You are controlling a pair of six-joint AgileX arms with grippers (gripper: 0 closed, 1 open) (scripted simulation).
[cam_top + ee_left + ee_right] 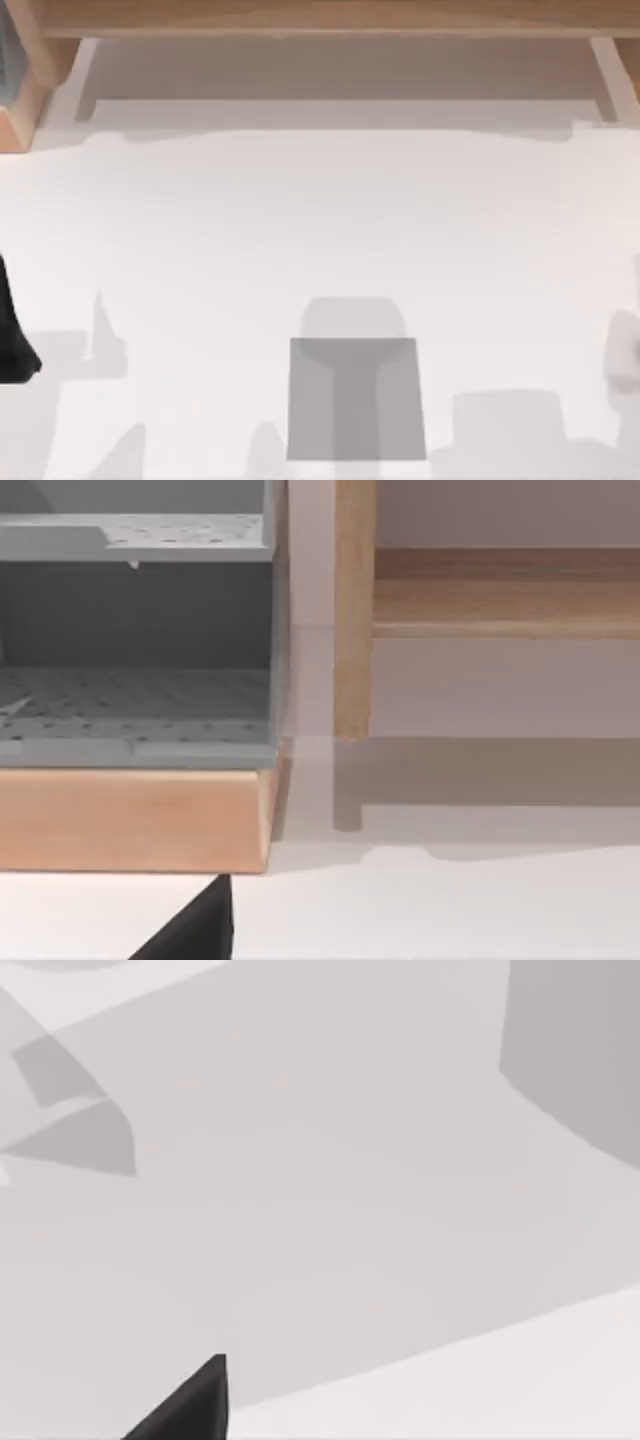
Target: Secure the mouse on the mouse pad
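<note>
Mouse pad lying flat near the front edge of the white bench, about the middle.

I am seeing the grey pad sitting square and bare-topped, with paler shadows falling across and around it. My left arm is showing as a black shape at the bench's left edge, well apart from the pad; I cannot tell how its jaws are standing. In the left wrist view a black tip is pointing toward a wooden shelf unit holding grey perforated trays. In the right wrist view a black tip is hanging over shadowed bench; those jaws I cannot tell either.
</note>
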